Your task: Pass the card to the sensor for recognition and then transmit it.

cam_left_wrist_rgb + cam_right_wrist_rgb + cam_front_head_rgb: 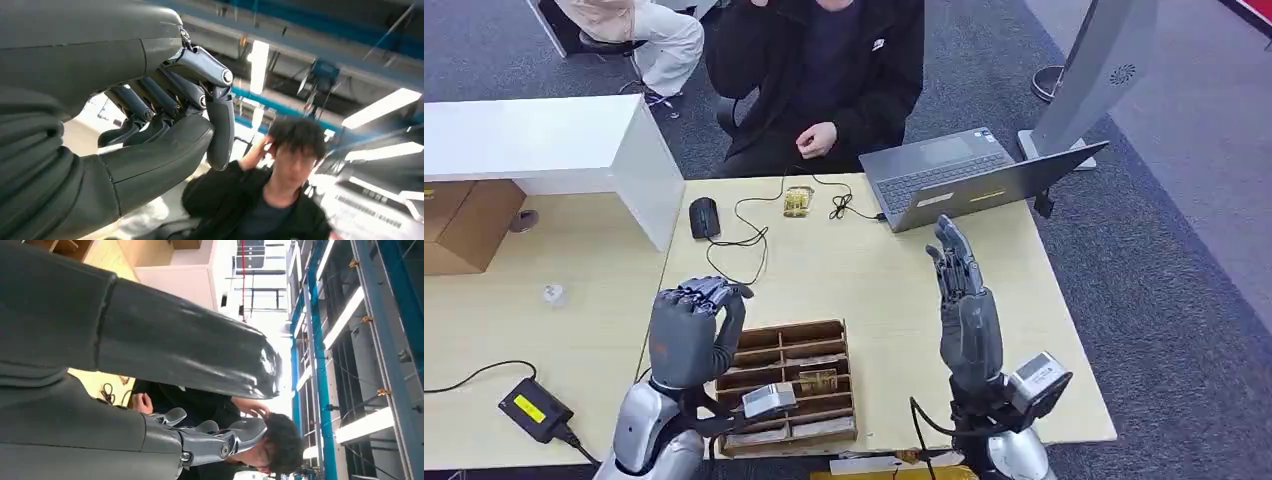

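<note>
Curling: left hand (692,335) fisting, holding nothing visible, above tray (844,400)
Spreading: right hand (964,290) raised, fingers straight, holding nothing
Lying: card (818,380) likely in tray
Waiting: sensor (797,202) beyond
Pending: fetching card; reaching down next

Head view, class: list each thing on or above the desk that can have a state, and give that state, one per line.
left hand: raised, fingers curled in, holding nothing
right hand: raised, fingers straight, holding nothing
laptop: lid open
wooden tray: on the desk's near edge, items lying in some slots
mouse: resting on the desk, untouched
person: seated behind the desk, one hand at the head
</note>
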Available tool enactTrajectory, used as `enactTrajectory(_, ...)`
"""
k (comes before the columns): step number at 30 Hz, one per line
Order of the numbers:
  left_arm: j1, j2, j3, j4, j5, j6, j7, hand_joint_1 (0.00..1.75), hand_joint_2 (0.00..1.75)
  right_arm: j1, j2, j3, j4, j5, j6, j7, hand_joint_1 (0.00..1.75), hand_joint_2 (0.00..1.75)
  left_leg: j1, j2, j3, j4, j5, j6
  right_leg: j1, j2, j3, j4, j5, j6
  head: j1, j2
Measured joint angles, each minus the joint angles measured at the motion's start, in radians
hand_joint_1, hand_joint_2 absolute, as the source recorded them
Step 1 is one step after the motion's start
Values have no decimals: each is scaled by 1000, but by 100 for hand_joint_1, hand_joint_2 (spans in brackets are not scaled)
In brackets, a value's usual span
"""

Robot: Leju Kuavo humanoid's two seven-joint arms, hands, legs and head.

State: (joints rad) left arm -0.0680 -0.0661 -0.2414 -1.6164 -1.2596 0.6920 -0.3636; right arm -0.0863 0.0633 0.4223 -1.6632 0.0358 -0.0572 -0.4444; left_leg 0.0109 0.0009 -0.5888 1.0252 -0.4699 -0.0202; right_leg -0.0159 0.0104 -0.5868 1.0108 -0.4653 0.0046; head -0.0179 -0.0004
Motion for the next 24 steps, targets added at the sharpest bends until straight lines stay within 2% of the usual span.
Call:
enactTrajectory(5,13,-29,19,-25,63,1,-19,175,175,0,0,3,1,-7,-9,-1,0,0,0,0,0,0,0,0,0,0,0,0,0,0,0,0)
enactTrajectory(9,13,-21,14,-20,161,-5,36,175,175,0,0,3,1,-8,-14,-11,0,0,0,0,1,0,0,0,0,0,0,0,0,0,0,0)
enactTrajectory(10,10,-10,8,-17,184,-34,60,175,175,0,0,3,1,-8,-16,-11,0,0,0,0,1,0,0,0,0,0,0,0,0,0,0,0)
enactTrajectory(12,-1,19,-19,-12,216,-135,106,175,175,1,0,3,0,-8,-18,-11,0,0,0,0,1,0,0,0,0,0,0,0,0,0,0,0)
enactTrajectory(15,-17,65,-79,-2,259,-238,139,175,175,2,0,3,0,-3,-18,-9,0,0,0,0,1,0,0,0,0,1,0,0,0,0,0,0)
enactTrajectory(18,-30,102,-137,-1,337,-328,132,175,175,5,0,1,-1,2,-11,-9,0,0,0,0,1,0,0,0,0,1,0,0,0,0,0,0)
enactTrajectory(21,-34,130,-174,-1,399,-378,110,175,175,6,0,-2,-1,2,-7,-9,0,0,0,0,1,0,0,0,0,1,0,0,0,0,0,0)
enactTrajectory(24,-42,162,-218,-12,484,-437,60,175,175,6,0,-8,-1,3,-2,-10,0,0,0,0,1,0,0,0,0,0,0,0,0,0,0,0)
